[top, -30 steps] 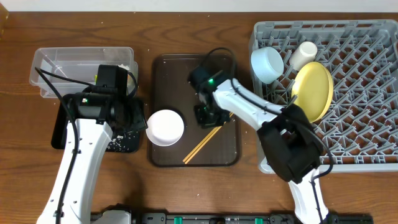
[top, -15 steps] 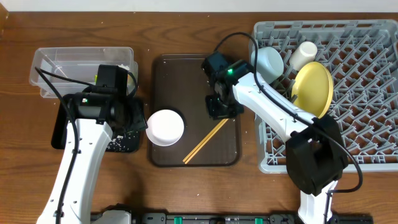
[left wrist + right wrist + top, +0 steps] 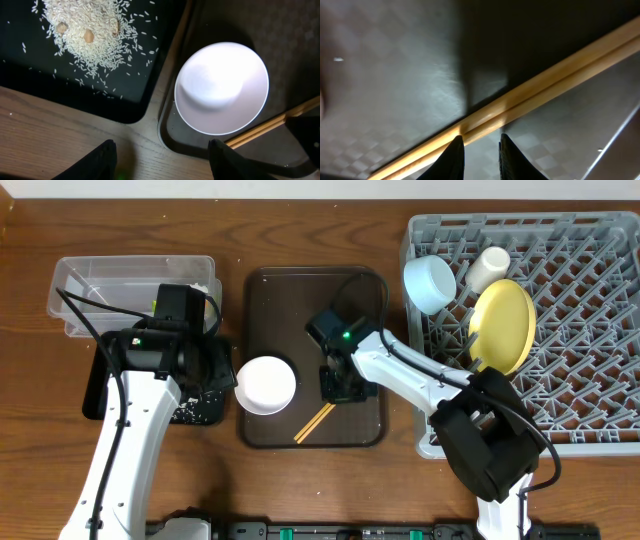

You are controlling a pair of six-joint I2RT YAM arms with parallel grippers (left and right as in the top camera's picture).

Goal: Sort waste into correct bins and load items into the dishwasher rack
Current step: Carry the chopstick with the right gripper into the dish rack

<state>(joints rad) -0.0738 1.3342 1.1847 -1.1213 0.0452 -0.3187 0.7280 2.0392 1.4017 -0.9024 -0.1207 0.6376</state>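
Observation:
A pair of wooden chopsticks lies slanted on the dark brown serving tray. My right gripper is low over their middle, open only narrowly. One fingertip touches the sticks and bare tray shows in the gap. The white bowl sits at the tray's left edge. My left gripper hovers open and empty over the table beside it. Rice-like crumbs lie in the black tray. The blue bowl, cup and yellow plate stand in the dishwasher rack.
The clear tub stands at the back left, behind the black tray. The rack's left wall is close to the right of the brown tray. Wooden table edge runs along the front.
My right gripper swung up and right toward the rack, then came back down-left onto the chopsticks' middle, its jaws a little narrower. The chopsticks and the left arm have not moved.

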